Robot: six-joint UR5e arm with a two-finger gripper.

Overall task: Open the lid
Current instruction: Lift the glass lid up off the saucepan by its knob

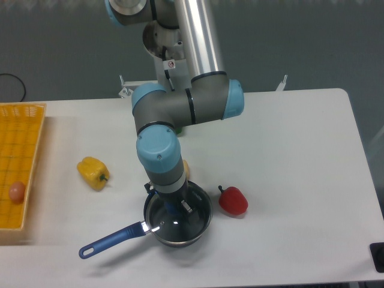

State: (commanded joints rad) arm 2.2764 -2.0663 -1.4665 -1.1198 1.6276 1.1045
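Observation:
The dark blue saucepan [114,239] stands near the table's front edge, its long handle pointing to the lower left. The clear glass lid [193,219] covers it, its thin metal rim lined up with the pan's rim. My gripper [179,207] points straight down over the middle of the lid. Its fingers stand close on either side of the blue knob [173,209], shut on it. The wrist hides the back part of the lid and most of the knob.
A red pepper [233,201] lies just right of the pan. To the left lies a yellow pepper [93,173]. A yellow basket [24,150] at the left edge holds an egg [17,192]. A pale object [185,168] peeks out behind the wrist.

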